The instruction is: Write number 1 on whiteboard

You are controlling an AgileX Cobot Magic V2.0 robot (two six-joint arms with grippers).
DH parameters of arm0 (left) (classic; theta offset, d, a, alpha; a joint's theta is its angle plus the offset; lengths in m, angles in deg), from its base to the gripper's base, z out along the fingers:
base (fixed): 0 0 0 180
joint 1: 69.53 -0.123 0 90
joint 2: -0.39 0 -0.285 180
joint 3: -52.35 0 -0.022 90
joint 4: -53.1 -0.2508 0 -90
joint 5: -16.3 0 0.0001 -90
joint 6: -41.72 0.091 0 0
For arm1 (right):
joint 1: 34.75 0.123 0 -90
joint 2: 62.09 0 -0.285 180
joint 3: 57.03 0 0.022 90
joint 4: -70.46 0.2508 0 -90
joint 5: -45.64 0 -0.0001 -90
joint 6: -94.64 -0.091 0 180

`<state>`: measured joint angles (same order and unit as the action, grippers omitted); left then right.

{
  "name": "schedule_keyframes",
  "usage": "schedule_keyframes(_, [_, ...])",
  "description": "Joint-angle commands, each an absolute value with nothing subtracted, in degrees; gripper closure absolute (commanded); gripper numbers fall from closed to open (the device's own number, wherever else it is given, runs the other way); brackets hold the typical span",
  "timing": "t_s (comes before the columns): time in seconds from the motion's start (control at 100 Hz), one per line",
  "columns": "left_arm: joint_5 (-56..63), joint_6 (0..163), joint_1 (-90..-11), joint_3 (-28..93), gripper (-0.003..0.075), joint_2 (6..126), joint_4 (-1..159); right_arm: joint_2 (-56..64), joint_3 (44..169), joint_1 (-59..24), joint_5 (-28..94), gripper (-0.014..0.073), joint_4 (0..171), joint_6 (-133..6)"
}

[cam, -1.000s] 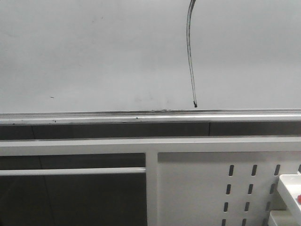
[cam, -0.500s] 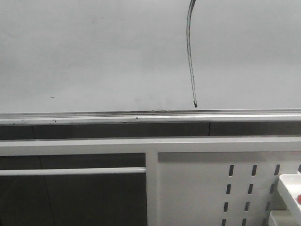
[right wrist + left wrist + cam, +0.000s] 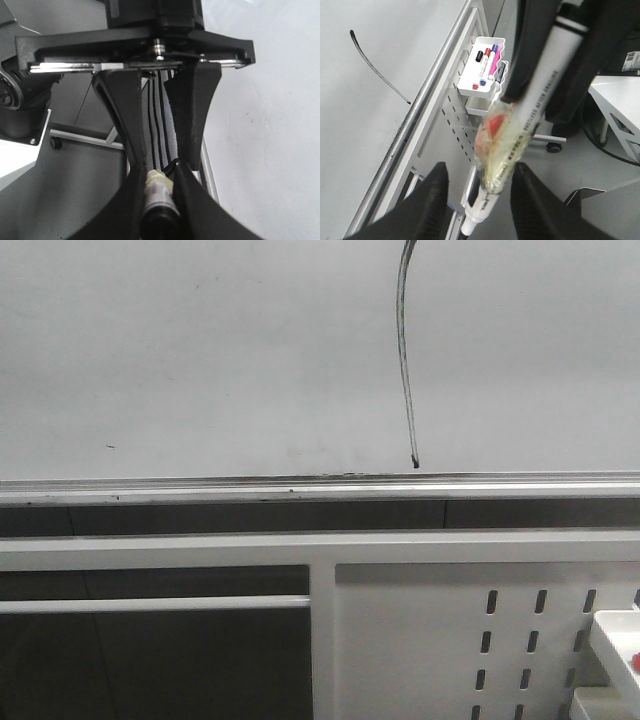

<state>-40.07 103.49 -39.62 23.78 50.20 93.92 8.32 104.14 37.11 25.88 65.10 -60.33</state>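
The number 1 (image 3: 404,360) is a thin, curved black stroke ending in a dot just above the silver rail (image 3: 200,490) of the whiteboard (image 3: 200,350). It also shows in the left wrist view (image 3: 377,70). My right gripper (image 3: 159,210) is shut on a white marker pen (image 3: 159,192) wrapped in yellowish tape. In the left wrist view the pen (image 3: 540,95) hangs tip down between the spread fingers of my left gripper (image 3: 480,169), which is open and touches nothing. Both grippers are away from the board and out of the front view.
A white slotted panel (image 3: 450,640) hangs below the board. A white tray (image 3: 482,70) with several markers is hooked on it and shows at the front view's right edge (image 3: 615,640). A white table (image 3: 620,100) and a caster (image 3: 552,146) stand behind.
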Motion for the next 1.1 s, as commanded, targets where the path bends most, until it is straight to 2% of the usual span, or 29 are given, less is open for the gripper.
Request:
schedule_keyframes(0.0, [-38.3,103.4,-39.6,25.7,0.0439,50.7,96.0,7.4,106.4,37.2,30.3,0.0671,65.0,-59.9])
schedule_keyframes(0.36, [-38.5,103.4,-39.6,25.7,0.0514,50.7,96.4,7.4,106.5,37.2,32.6,0.0671,65.0,-59.9])
schedule_keyframes(1.09, [-39.9,103.4,-39.6,25.7,0.0514,53.0,96.8,7.4,106.5,37.2,32.9,0.0671,65.0,-59.9])
